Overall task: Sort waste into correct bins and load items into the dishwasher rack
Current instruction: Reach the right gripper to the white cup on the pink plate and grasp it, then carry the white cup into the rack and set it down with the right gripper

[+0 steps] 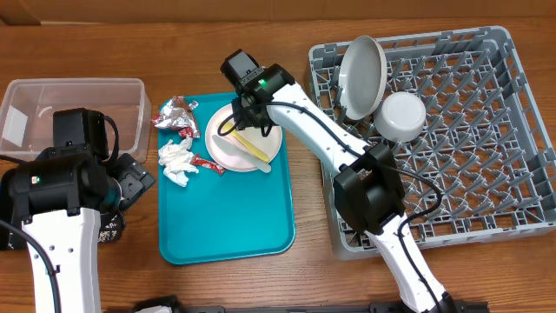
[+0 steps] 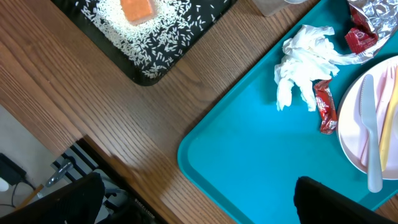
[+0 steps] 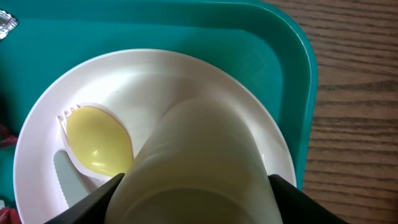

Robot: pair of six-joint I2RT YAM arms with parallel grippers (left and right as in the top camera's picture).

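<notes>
Rnd plate point(image 3: 186, 81) w/ white cup point(image 3: 199, 162), yellow spoon point(image 3: 99, 140), wht knife point(image 3: 62, 174).

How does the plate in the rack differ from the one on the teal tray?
The rack plate stands on edge, leaning among the pegs of the dishwasher rack; the tray plate lies flat on the teal tray. The rack plate is bare; the tray plate holds a yellow spoon and a white knife. The rack plate looks greyer, the tray plate whiter. Both are round and shallow.
</notes>
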